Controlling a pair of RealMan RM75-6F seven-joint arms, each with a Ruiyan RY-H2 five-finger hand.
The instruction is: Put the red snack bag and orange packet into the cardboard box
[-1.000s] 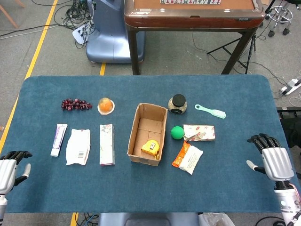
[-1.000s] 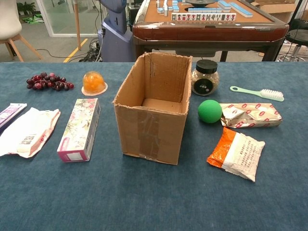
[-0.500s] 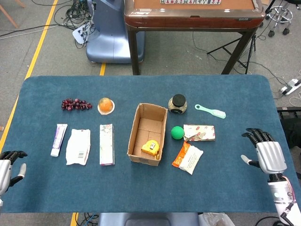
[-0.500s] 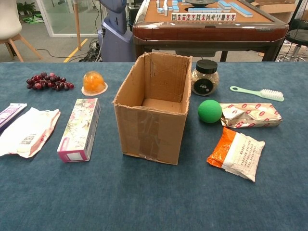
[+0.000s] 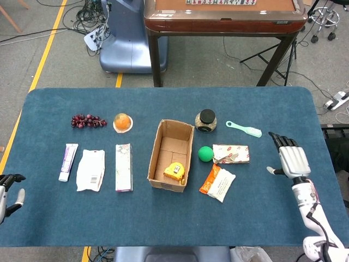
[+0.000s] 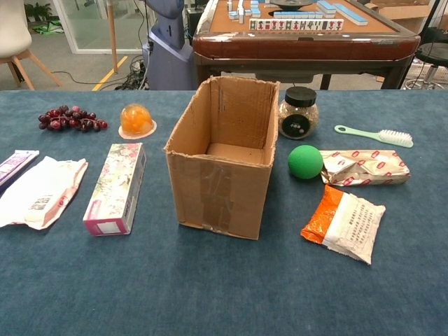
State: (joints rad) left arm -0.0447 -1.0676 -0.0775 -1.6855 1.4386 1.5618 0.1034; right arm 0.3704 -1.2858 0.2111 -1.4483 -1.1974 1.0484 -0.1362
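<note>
The open cardboard box (image 5: pixel 162 161) (image 6: pixel 210 189) stands mid-table with a yellow object (image 5: pixel 175 171) inside. Right of it lie the red-patterned snack bag (image 5: pixel 232 153) (image 6: pixel 367 166) and, nearer the front, the orange and white packet (image 5: pixel 217 183) (image 6: pixel 345 222). My right hand (image 5: pixel 289 158) hovers open over the table, fingers spread, well to the right of both bags and holding nothing. My left hand (image 5: pixel 6 191) shows only partly at the left edge of the head view, open and over the table's side. Neither hand appears in the chest view.
A green ball (image 5: pixel 205 154) touches the snack bag beside the box. Behind stand a black-lidded jar (image 5: pixel 206 120) and a mint brush (image 5: pixel 245 129). To the left are a floral carton (image 5: pixel 124 167), white pouch (image 5: pixel 90 170), tube (image 5: pixel 67 161), grapes (image 5: pixel 88 120) and an orange jelly cup (image 5: pixel 122 122).
My right hand has moved lower and inward from the table's right front edge toward the bags. My left hand has drawn back further out of the frame.
</note>
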